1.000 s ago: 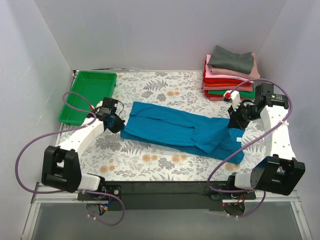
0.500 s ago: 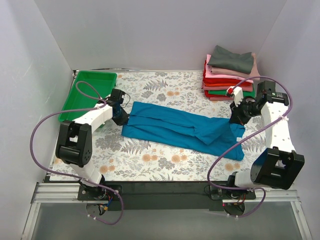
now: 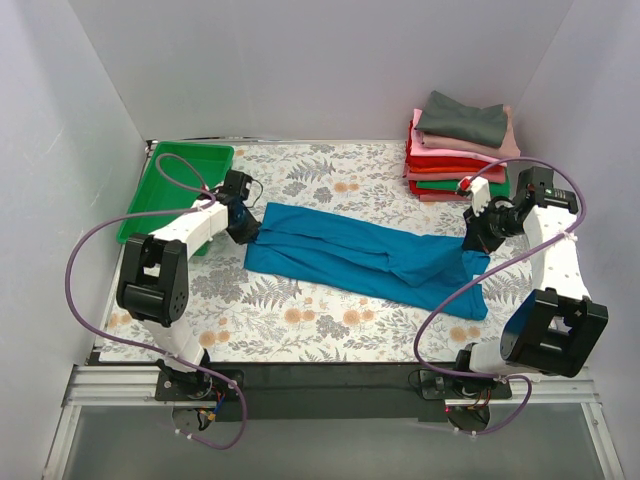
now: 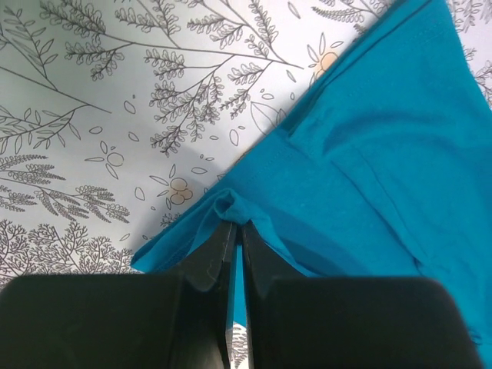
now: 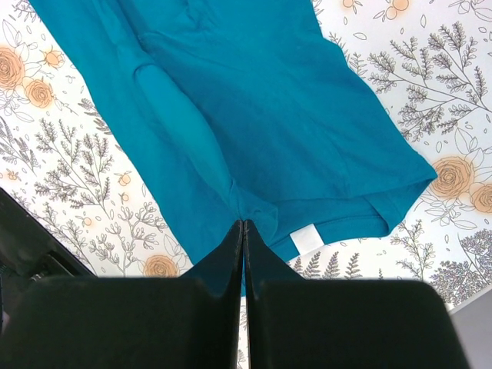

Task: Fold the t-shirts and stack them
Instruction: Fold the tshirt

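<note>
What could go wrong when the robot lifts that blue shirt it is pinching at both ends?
1. The left gripper pinches only a small pucker at the edge of the teal-blue cotton t-shirt; it might slip out.
2. The right gripper grips beside the white neck label, perhaps just one layer, so the folds could fall open.
3. The right arm's purple cable crosses the shirt's near corner and could drag it.

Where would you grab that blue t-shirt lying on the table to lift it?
At its two short ends, coming in from the outer sides. The teal t-shirt lies flat in a long strip, so only edges offer a pinchable fold: the left tool is shut on one end's edge, the right tool beside the white neck label.
</note>
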`<state>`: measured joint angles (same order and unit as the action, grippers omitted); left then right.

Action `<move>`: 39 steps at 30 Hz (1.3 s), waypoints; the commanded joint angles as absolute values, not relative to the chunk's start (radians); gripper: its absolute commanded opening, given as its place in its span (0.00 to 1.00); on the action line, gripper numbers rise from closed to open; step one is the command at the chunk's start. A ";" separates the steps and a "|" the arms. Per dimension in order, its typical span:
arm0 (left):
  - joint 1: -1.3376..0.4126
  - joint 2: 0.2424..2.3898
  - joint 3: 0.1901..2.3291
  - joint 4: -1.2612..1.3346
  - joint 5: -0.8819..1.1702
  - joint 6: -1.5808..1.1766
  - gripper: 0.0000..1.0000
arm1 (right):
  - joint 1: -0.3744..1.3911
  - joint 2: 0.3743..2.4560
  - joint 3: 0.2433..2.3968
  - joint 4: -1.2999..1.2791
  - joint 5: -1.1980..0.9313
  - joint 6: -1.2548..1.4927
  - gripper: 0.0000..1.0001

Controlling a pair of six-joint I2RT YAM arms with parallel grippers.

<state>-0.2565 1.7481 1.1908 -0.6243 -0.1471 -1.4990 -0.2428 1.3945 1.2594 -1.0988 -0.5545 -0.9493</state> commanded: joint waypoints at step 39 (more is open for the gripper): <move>-0.250 1.066 0.811 -0.526 0.149 -1.132 0.68 | -0.245 1.745 1.373 -0.804 -0.572 -0.678 0.37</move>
